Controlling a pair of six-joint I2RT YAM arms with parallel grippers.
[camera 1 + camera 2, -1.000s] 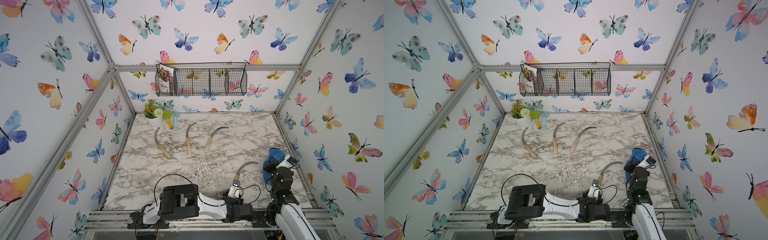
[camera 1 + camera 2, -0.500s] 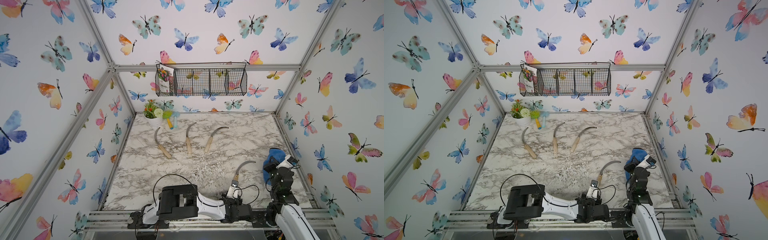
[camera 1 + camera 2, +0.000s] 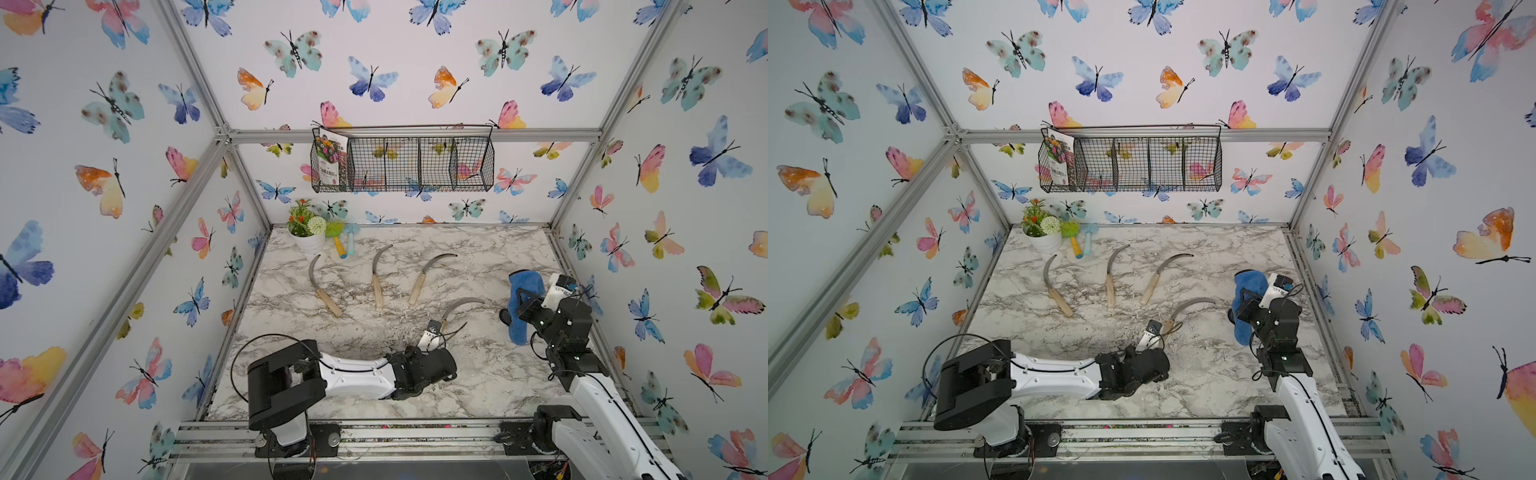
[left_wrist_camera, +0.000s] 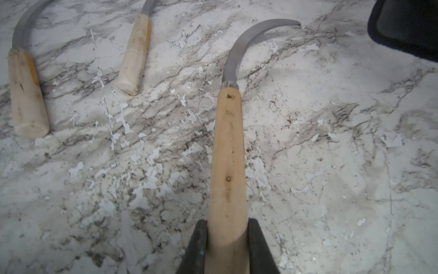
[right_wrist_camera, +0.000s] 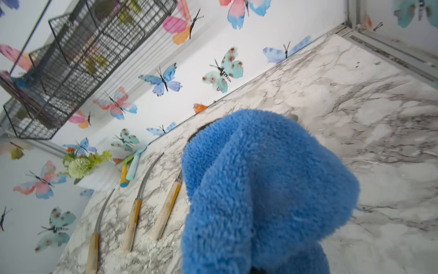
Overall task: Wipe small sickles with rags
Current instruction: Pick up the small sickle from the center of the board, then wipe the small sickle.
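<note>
As both jaws clamp tight, sickle (image 4: 228,154), rag (image 5: 260,189)

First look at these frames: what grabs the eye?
The fluffy blue rag bunched in the right gripper, raised over the right side of the table. Next, the left gripper shut on the pale handle of one sickle near the front, three more sickles lying in a row behind it.

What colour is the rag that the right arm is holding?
Bright blue all over, with a fluffy pile. The rag shows best in the right wrist view.
</note>
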